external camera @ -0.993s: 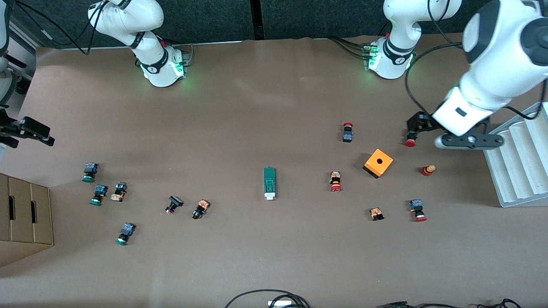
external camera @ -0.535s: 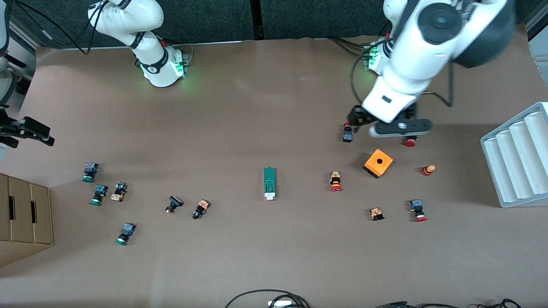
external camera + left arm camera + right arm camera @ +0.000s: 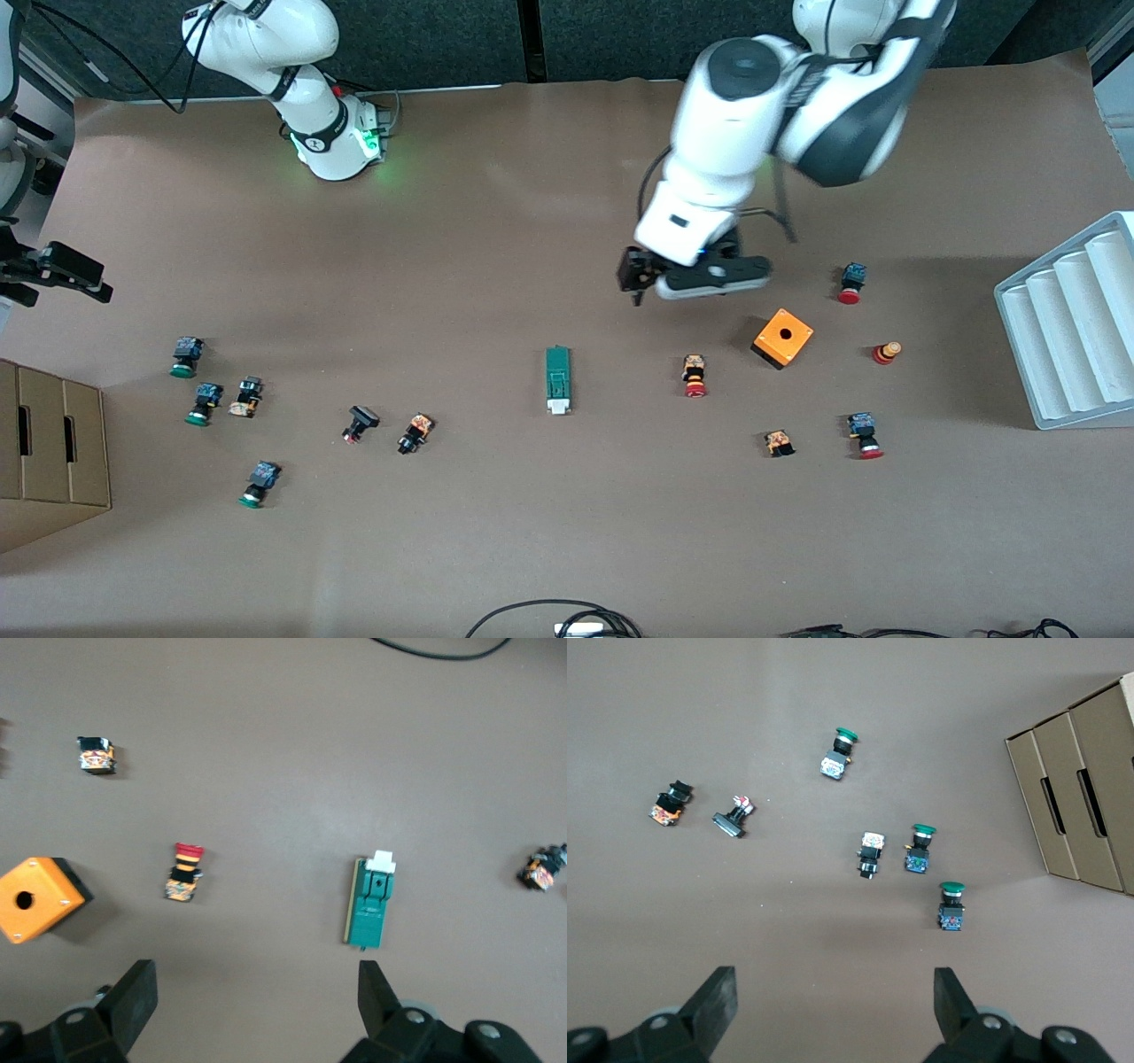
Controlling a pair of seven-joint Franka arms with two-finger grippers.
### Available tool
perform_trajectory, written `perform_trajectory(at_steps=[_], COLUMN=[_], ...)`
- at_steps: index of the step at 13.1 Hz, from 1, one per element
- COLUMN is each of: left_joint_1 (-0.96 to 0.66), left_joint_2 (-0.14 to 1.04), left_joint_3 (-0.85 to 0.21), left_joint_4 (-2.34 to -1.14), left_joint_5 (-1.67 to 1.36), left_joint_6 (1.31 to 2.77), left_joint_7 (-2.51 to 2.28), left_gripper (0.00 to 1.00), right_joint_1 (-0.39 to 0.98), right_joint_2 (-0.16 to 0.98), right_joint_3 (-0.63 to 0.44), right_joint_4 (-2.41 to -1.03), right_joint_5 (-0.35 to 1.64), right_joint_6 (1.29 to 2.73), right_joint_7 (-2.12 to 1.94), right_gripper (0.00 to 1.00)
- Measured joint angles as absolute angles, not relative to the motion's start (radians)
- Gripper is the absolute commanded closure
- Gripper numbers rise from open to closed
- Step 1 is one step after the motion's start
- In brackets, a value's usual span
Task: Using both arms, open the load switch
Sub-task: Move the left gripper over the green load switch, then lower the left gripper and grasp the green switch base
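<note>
- The load switch (image 3: 557,380) lies flat on the desk (image 3: 567,532) at the middle of the front view. It is long-ways up the frame, with its white tab (image 3: 557,407) at the lower end, toward the camera. Nothing touches it.
- Its nearest neighbours are a red-capped push-button (image 3: 695,375) toward the left arm's end and an orange-and-black button (image 3: 415,433) toward the right arm's end. Both are well apart from it, so either arm has room to come down beside the body.
- The left gripper (image 3: 636,285) hangs over bare desk, just up-frame of the switch and between it and the orange box (image 3: 782,337). Its jaws stand wide and hold nothing. In the left wrist view the switch (image 3: 372,901) sits off-centre, close to one finger (image 3: 376,988).
- To approach well, the arm should probably centre the green body between the jaws first. It should then turn the wrist so that they close across the narrow width, and only then descend.
- The grip is likely best on the green body away from the tab, which leaves the white end free for the other arm.
- The right gripper (image 3: 62,270) waits at the mid-height edge of the front view, at the right arm's end. Its jaws are wide and empty over a scatter of green-capped buttons (image 3: 921,850).
- The block looks light and may skid if it is pushed from one side only.
</note>
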State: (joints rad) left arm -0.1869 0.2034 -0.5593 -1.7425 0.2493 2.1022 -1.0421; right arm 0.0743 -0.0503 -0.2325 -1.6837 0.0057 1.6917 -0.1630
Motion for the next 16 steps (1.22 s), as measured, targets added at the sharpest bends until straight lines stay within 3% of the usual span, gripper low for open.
perform_trajectory(at_steps=[7, 16], left_joint_1=[-0.41, -0.524], left_joint_2=[0.407, 0.704], left_joint_3=[-0.563, -0.562], left_joint_4=[-1.744, -1.743], left_joint_5=[0.798, 1.549], left_joint_6=[2.17, 2.189], left_joint_7=[-1.59, -2.148], left_gripper=[0.0, 0.01], right_joint_1=[0.074, 0.074], right_joint_2=[-0.05, -0.049], right_joint_3=[-0.232, -0.234], right_joint_4=[-1.683, -1.683], right_joint_5=[0.006, 0.006], right_joint_6=[1.692, 1.692], right_joint_7=[-0.163, -0.166], right_gripper=[0.0, 0.0])
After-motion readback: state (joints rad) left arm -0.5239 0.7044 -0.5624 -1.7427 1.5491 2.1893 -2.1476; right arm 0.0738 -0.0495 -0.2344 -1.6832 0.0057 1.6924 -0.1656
